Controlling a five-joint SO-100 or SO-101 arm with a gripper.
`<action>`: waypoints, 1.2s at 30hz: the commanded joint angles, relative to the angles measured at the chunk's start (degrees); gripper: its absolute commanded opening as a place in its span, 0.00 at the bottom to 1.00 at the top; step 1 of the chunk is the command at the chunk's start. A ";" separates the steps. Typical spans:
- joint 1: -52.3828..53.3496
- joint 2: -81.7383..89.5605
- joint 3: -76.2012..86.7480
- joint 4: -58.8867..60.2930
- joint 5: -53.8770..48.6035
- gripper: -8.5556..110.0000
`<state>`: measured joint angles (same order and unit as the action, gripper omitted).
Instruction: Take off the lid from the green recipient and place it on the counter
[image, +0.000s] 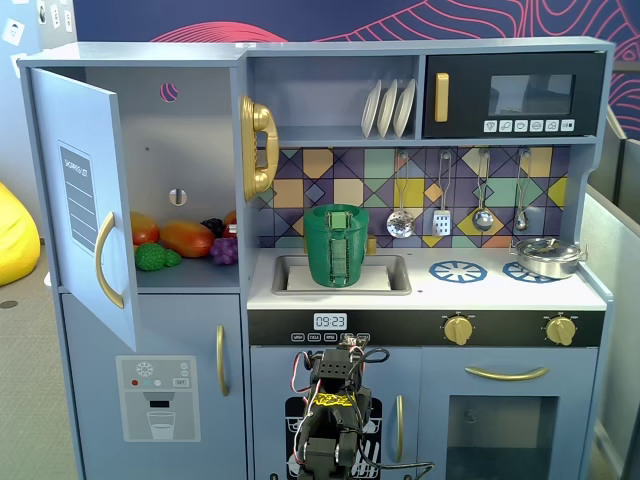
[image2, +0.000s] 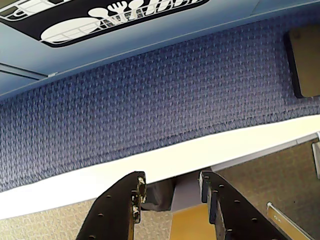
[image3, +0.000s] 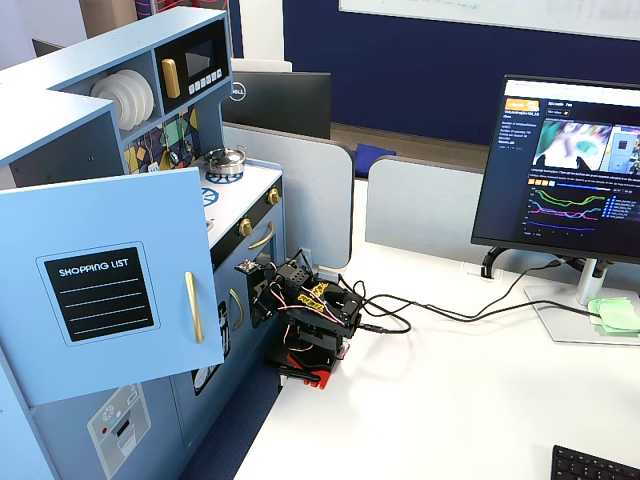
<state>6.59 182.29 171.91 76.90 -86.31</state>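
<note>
The green recipient (image: 336, 250) stands upright in the grey sink (image: 300, 277) of the white counter (image: 500, 288). The green lid (image: 337, 213) sits on top of it, its small knob showing. My arm (image: 335, 410) is folded low in front of the kitchen's lower doors, just below the counter. In the wrist view my gripper (image2: 170, 187) is open and empty, its black fingers (image2: 117, 210) pointing at blue carpet and a white table edge. In the other fixed view the arm (image3: 305, 315) sits folded on the white desk, and the open door hides the pot and lid.
A silver metal pot (image: 546, 257) stands on the right burner ring. The fridge door (image: 85, 200) hangs open at left with toy fruit (image: 185, 240) inside. Utensils (image: 442, 215) hang on the back wall. A monitor (image3: 570, 175) and cables (image3: 440, 310) are on the desk.
</note>
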 joint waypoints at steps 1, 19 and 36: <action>3.08 -0.18 -0.18 10.11 4.57 0.07; 4.39 -0.62 -10.90 -1.41 -2.81 0.07; -0.62 -31.20 -56.25 -52.03 -8.00 0.33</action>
<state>6.33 157.59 125.51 29.36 -93.60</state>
